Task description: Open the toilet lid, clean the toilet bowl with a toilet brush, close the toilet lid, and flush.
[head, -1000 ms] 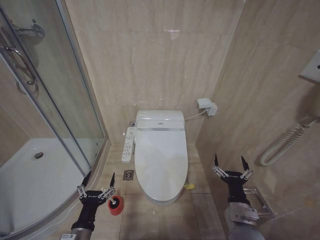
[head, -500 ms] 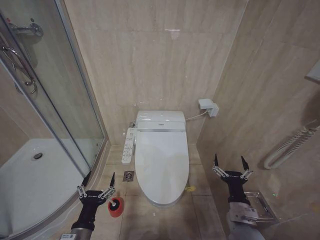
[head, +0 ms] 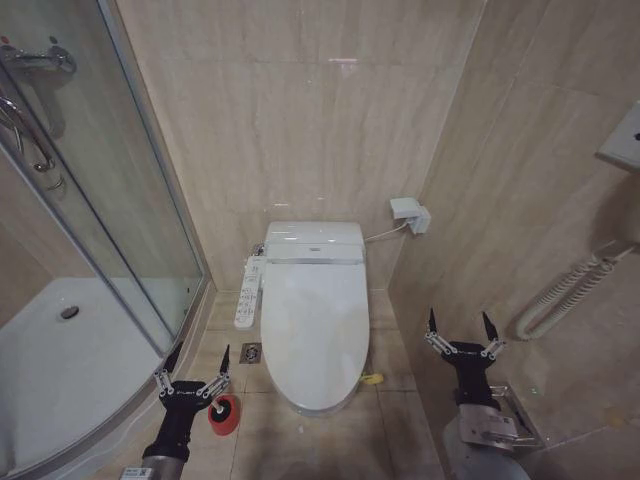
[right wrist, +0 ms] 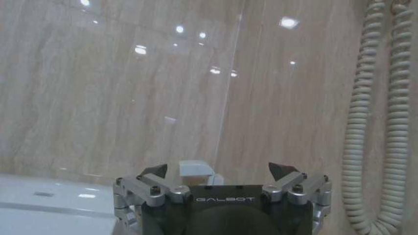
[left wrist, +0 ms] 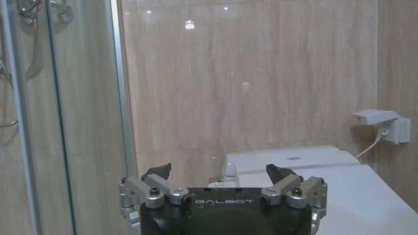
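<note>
Centrally in the head view sits the toilet lid (head: pixel 311 335), lowered flat over the toilet bowl (head: pixel 318 407), of which a thin rim shows at the front edge. A white control panel (head: pixel 247 294) runs along the bowl's left side in the frame. Low in the frame, left of the bowl's front, the toilet brush (head: pixel 224 412) stands in its round red holder on the tiled floor (head: pixel 300 445).

At lower left the left pincer (head: pixel 197 362) hovers just above and beside the holder, its fingers spread apart and gripping nothing; the left wrist view shows the same splayed pincer (left wrist: pixel 219 172) with the lid (left wrist: pixel 365 196) at lower right. At lower right of the head view the right pincer (head: pixel 460 327) is raised near the beige wall, likewise released and empty, well apart from the bowl. A coiled cord (right wrist: pixel 379 122) hangs at the right edge of the right wrist view, beyond the right pincer (right wrist: pixel 219 170).
</note>
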Robot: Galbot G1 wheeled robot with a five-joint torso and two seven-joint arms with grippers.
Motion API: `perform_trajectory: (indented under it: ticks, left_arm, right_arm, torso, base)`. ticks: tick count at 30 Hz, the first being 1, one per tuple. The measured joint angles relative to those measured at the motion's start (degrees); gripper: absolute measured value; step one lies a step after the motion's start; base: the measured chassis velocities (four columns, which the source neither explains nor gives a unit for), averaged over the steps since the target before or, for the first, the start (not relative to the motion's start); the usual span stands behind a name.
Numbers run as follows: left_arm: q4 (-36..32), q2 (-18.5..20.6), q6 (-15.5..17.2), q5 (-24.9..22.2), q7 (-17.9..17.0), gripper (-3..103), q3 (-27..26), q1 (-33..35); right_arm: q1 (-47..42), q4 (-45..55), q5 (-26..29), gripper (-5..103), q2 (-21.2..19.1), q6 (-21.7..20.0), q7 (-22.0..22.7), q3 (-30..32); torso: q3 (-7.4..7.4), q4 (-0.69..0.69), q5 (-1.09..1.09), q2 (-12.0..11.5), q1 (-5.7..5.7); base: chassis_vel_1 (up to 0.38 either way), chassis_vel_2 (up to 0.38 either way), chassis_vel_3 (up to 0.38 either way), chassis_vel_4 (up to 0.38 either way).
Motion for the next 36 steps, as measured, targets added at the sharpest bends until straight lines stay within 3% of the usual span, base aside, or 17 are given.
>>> perform_trajectory:
  ticks: [20,36]
  left_arm:
    - [0.0,0.0,0.0,0.0,0.0,98,0.0,0.0]
    - [0.0,0.0,0.0,0.0,0.0,98,-0.01,0.01]
  right_arm:
    - [0.01,0.0,0.0,100,0.0,0.0,0.0,0.0]
    - [-0.04,0.0,0.0,100,0.0,0.0,0.0,0.0]
  torso:
    - [0.0,-0.01,0.0,0.0,0.01]
    - [-0.02,-0.01,0.01,0.03,-0.05]
  base:
    - [0.006,-0.005,-0.008,0.004]
    - [0.125,-0.12,-0.109,0.127]
